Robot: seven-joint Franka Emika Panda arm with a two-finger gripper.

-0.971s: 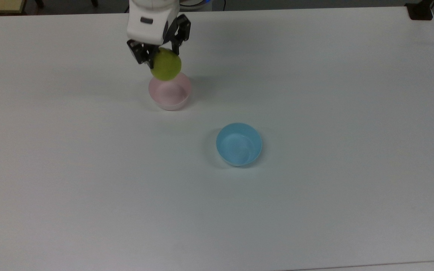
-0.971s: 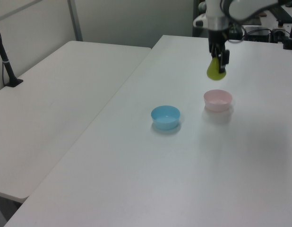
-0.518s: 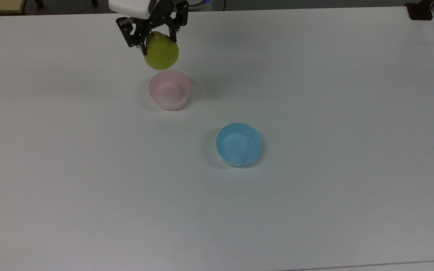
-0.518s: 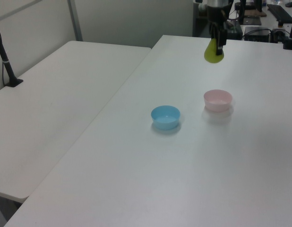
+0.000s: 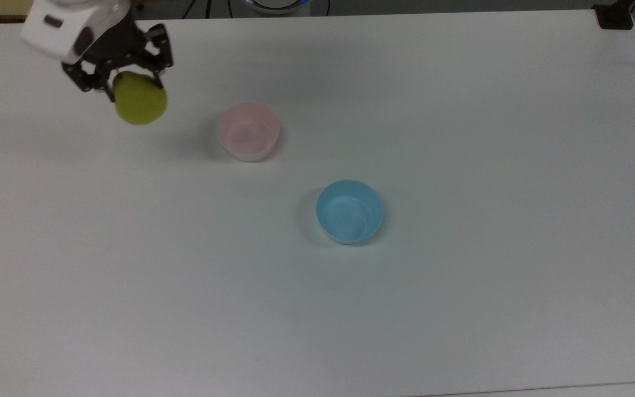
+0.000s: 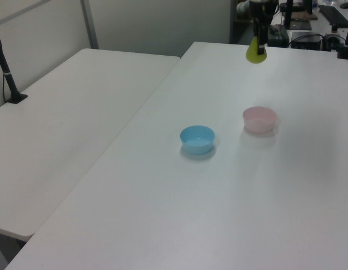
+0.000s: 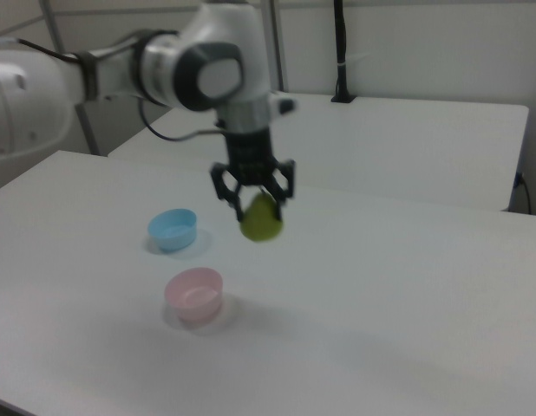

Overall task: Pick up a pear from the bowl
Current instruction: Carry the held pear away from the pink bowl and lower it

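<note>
The yellow-green pear (image 5: pixel 140 99) hangs in the air, held at its sides by my gripper (image 5: pixel 120 75), which is shut on it. The pair sits well to the top view's left of the pale pink bowl (image 5: pixel 248 132), high above the table. The bowl stands with nothing in it. In the left view the pear (image 6: pixel 256 52) hangs far behind the pink bowl (image 6: pixel 259 118). In the right view my gripper (image 7: pixel 251 195) holds the pear (image 7: pixel 262 219) above and to the right view's right of the bowl (image 7: pixel 195 293).
A light blue bowl (image 5: pixel 350 211) stands on the white table (image 5: pixel 461 275), toward the top view's right of the pink one. A second white table (image 6: pixel 61 112) adjoins at the left view's left. A black post base (image 5: pixel 615 16) sits at the far corner.
My gripper has carried the pear higher above the pink bowl, then swung it well toward the top view's left. Both bowls have stayed in place.
</note>
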